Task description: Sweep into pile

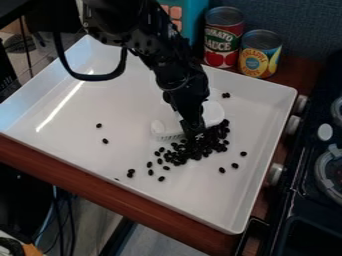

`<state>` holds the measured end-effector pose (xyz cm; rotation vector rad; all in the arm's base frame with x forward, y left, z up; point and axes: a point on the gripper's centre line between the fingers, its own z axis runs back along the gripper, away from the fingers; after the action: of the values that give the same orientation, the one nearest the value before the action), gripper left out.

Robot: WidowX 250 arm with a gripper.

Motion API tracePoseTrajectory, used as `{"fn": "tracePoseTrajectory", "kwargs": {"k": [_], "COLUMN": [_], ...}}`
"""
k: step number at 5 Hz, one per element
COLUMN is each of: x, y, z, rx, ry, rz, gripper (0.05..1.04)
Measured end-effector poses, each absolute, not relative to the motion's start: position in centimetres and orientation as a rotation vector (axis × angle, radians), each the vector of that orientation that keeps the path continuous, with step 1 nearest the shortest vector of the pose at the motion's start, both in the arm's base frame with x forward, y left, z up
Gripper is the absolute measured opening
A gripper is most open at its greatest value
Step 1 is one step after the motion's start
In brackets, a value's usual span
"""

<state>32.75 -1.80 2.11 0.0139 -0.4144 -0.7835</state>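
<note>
Camera view: white brush point(214, 114), seemingly grasped in pincer point(193, 128), just beside black beans point(198, 149).

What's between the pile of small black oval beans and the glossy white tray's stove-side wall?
Three loose black beans lie between the pile and that wall; the rest is bare tray floor, in the camera view.

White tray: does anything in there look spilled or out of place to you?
Nothing looks spilled over the rim or damaged. The only oddity is black beans straying from the main pile: some to its left, a few to its right, and a couple behind the white brush, near the tray's back wall.
</note>
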Motion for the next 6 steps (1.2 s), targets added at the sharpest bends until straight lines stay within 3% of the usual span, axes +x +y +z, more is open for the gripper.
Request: {"fn": "tracePoseTrajectory", "kwargs": {"k": [1,2,3,4,6], "x": [33.9,36.7,38.7,39.1,38.7], "y": [-0.3,2.8,3.9,4.8,4.2], "z": [5.2,9.7,10.6,9.9,5.6], "rx": [-0.128,-0.083,-0.113,-0.076,0.004], "ry": [-0.505,-0.627,-0.629,-0.601,-0.554], "rz": [-1.007,-1.255,-1.442,-1.54,-1.638], "gripper": [0.751,0.751,0.751,0.751,0.751]}}
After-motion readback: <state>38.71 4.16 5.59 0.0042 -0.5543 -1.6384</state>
